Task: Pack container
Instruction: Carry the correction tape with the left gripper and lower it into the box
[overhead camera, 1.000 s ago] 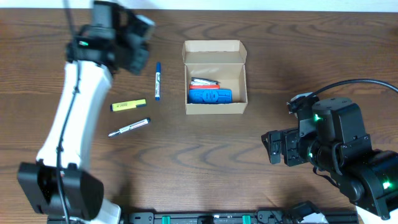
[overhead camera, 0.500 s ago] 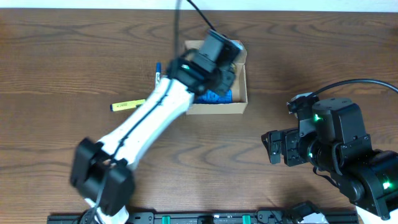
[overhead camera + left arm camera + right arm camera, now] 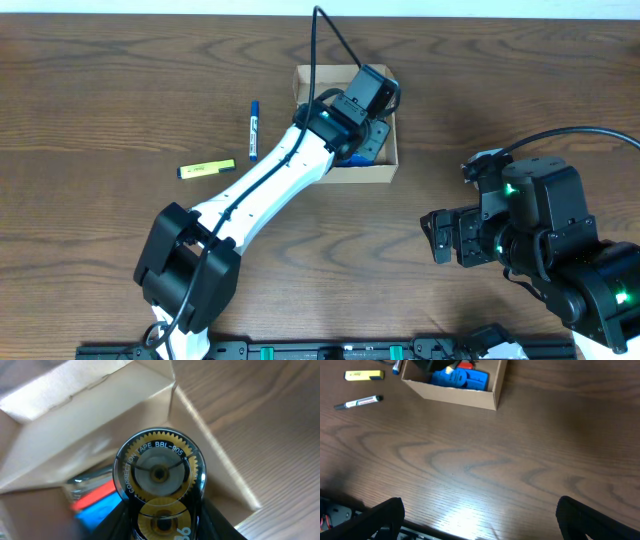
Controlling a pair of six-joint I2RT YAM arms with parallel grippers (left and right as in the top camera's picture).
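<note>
The tan cardboard container stands open at the back middle of the table; it also shows in the left wrist view and the right wrist view. A blue item and a red item lie inside it. My left gripper hangs over the box's right half, shut on a black correction tape dispenser with yellow gears. My right gripper is open and empty, high over bare table at the right.
A blue marker and a yellow highlighter lie left of the box. A black-and-white pen lies near them, hidden under my left arm in the overhead view. The table's front edge is close to my right gripper.
My left arm has swung from the far left back of the table rightward to over the open box. The right arm has not moved.
</note>
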